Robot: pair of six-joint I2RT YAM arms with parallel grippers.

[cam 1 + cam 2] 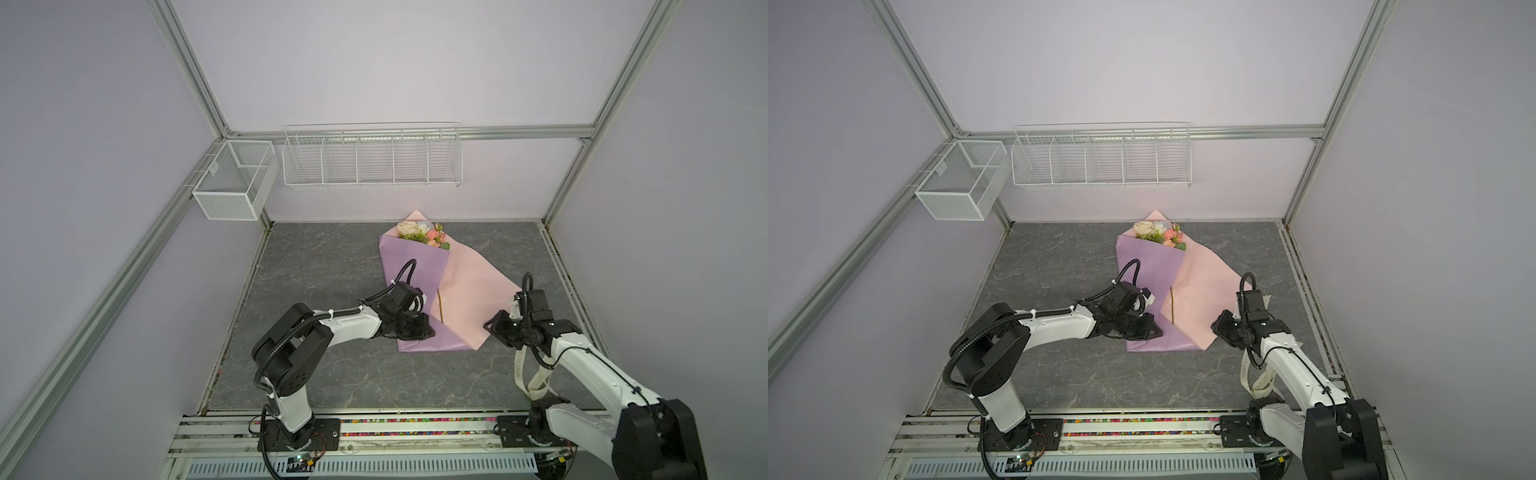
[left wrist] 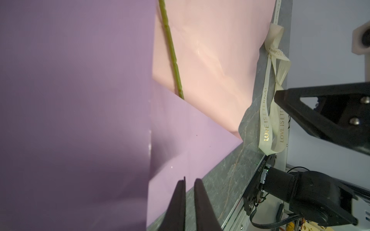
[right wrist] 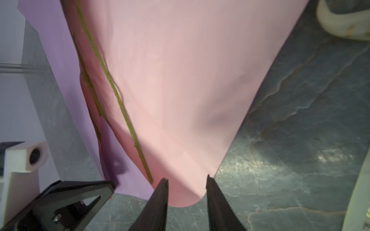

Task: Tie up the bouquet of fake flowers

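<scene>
Wrapping paper (image 1: pixel 469 286), lilac and pink, lies at the far middle of the table (image 1: pixel 324 266). The bouquet (image 1: pixel 422 235) rests on it with its blooms at the far end, and green stems run toward the near side. The left gripper (image 2: pixel 190 179) sits low at the near lilac corner, jaws almost together; whether they pinch the sheet is unclear. The right gripper (image 3: pixel 187 178) is at the pink near-right corner with its jaws apart, and the corner shows between them. A cream lettered ribbon (image 1: pixel 536 378) lies near right, beside that arm.
</scene>
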